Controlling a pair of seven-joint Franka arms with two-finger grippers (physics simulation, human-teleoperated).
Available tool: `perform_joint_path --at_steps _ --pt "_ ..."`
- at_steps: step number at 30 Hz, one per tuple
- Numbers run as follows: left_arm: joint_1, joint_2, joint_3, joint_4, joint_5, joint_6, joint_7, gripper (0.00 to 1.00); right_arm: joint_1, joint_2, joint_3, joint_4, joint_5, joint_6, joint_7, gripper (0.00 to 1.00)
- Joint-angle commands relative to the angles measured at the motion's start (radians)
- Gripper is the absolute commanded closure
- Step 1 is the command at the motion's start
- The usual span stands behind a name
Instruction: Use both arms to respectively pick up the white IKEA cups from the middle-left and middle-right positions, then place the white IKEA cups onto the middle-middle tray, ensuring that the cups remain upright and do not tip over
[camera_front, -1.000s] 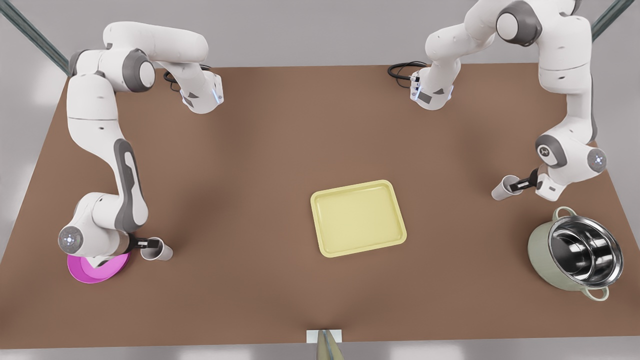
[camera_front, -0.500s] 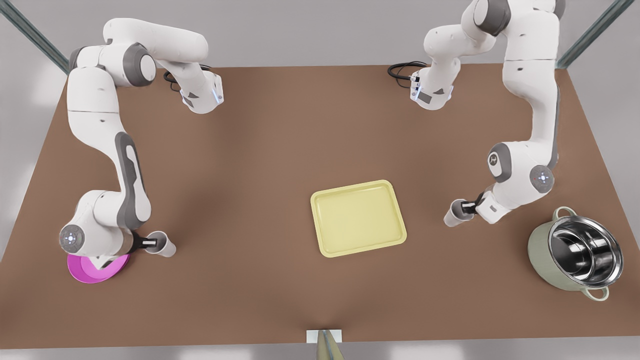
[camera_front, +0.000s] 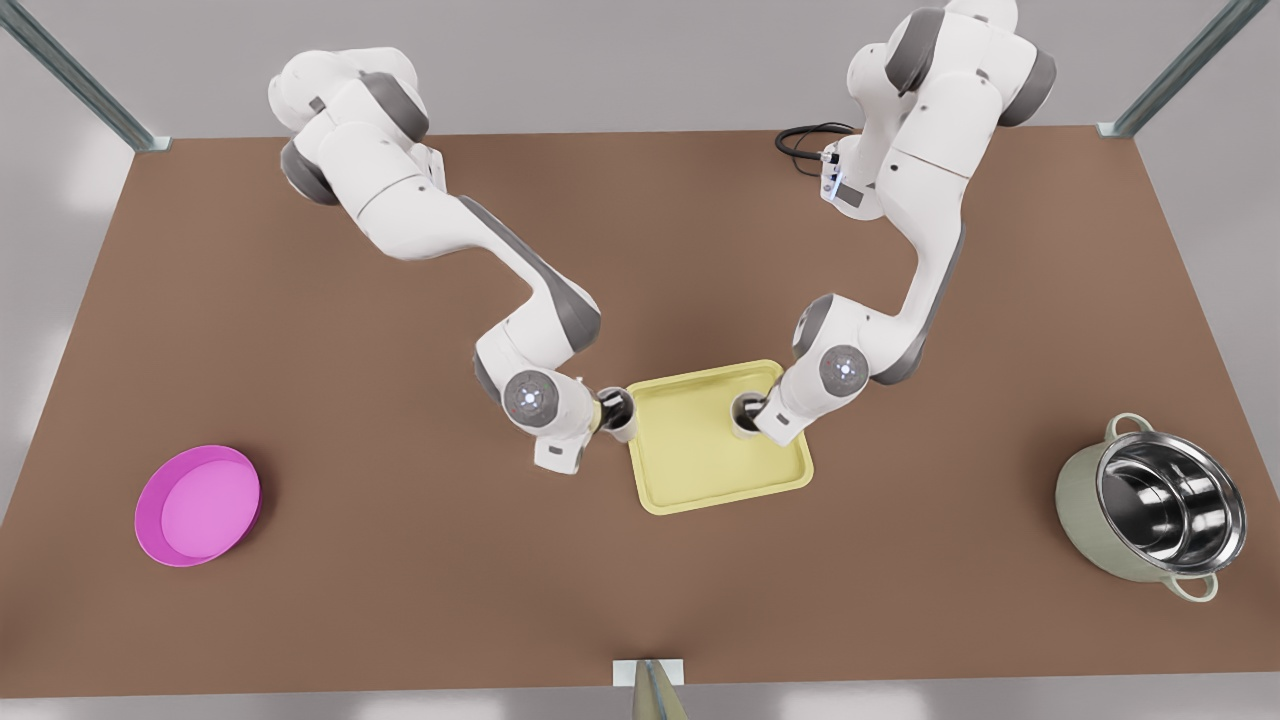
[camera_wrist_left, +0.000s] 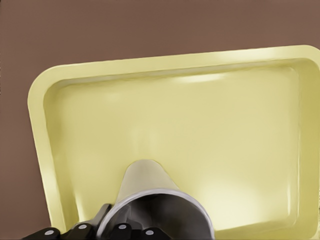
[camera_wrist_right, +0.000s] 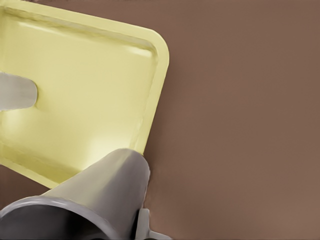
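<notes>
Now, your left gripper (camera_front: 760, 413) pinches the rim of the left cup (camera_front: 744, 414), holding it upright over the tray (camera_front: 700, 480) and well inside its rim, likely so it lands flat. Your right gripper (camera_front: 603, 410) clamps the right cup (camera_front: 619, 412) likewise, at the tray's edge on the front view's left; I judge it needs carrying farther in. No brand or writing is readable.

Both arms (camera_front: 440, 225) were glossy white with rounded segments and dark grey joint covers. Each wrist joint (camera_front: 528, 396) carried a round grey cap with a small lit dot. A black cable (camera_front: 800, 140) coiled at one arm's base.
</notes>
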Motion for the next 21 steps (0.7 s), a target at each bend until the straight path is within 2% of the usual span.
perform_joint_path --at_steps 1,2,3,4,6,11,13,15,16,18,19,21 --pt "0.002 0.001 -0.001 0.0 0.01 0.041 -0.464 0.37 0.044 0.032 -0.001 0.04 -0.006 0.084 0.695 0.79" --pt "0.005 0.001 -0.001 0.0 0.01 0.041 -0.463 0.14 0.065 0.049 -0.001 0.045 -0.006 0.118 0.729 0.79" --pt "0.036 -0.001 -0.031 0.0 0.012 0.039 -0.463 0.04 0.073 0.064 -0.001 0.053 -0.006 0.129 0.747 0.79" --pt "0.079 -0.001 -0.074 0.0 0.035 0.036 -0.47 0.01 0.073 0.087 0.002 0.056 -0.003 0.155 0.75 0.79" --pt "0.113 -0.013 -0.109 0.0 0.043 0.019 -0.481 0.0 0.073 0.107 0.003 0.056 -0.003 0.184 0.75 0.79" --pt "0.136 -0.042 -0.123 0.0 0.092 -0.025 -0.516 0.0 0.075 0.144 0.005 0.056 -0.004 0.212 0.743 0.79" --pt "0.142 -0.057 -0.125 0.0 0.092 -0.048 -0.518 0.0 0.076 0.144 0.005 0.056 -0.003 0.215 0.743 0.0" --pt "0.151 -0.106 -0.125 0.003 0.092 -0.12 -0.515 0.0 0.075 0.144 0.003 0.054 -0.003 0.215 0.737 0.0" --pt "0.191 -0.139 -0.126 0.073 0.092 -0.306 -0.477 0.0 0.075 0.144 0.005 0.054 -0.003 0.215 0.735 0.0" --pt "0.275 -0.137 -0.128 0.337 0.105 -0.728 -0.244 0.0 0.075 0.142 0.003 0.051 -0.003 0.215 0.737 0.0" --pt "0.318 -0.137 -0.126 0.438 0.15 -0.867 -0.06 0.0 0.075 0.142 0.003 0.049 -0.003 0.215 0.735 0.0" --pt "0.358 -0.137 -0.125 0.556 0.259 -0.992 0.249 0.0 0.072 0.138 0.003 0.048 -0.004 0.215 0.734 0.0"
